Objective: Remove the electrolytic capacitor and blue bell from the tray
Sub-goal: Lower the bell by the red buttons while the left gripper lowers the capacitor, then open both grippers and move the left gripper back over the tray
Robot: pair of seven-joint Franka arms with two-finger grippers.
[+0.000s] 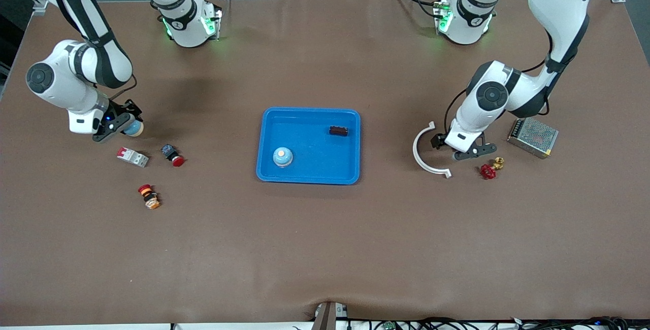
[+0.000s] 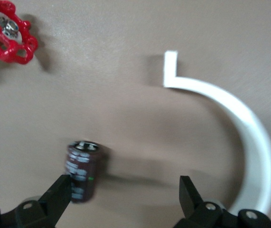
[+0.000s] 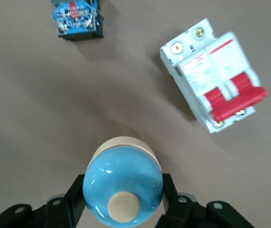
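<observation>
Two end effectors | left end effector (image 2: 123,190) open by capacitor (image 2: 83,171) | right end effector (image 3: 121,199) gripping bell (image 3: 123,187)

Two white arms with black joint bands, round grey joint caps, green lights on the bases, thin black cables, black two-finger grippers

No text, brand or number can be read with confidence. The capacitor (image 2: 83,171) carries pale print down its dark sleeve, too blurred to make out. The breaker (image 3: 211,80) shows a red strip and small grey markings on its white face, none legible. The blue switch block (image 3: 75,19) has red and white markings on its end, also unreadable. The two arm bases (image 1: 190,23) each bear a small round mark, too small to identify.
</observation>
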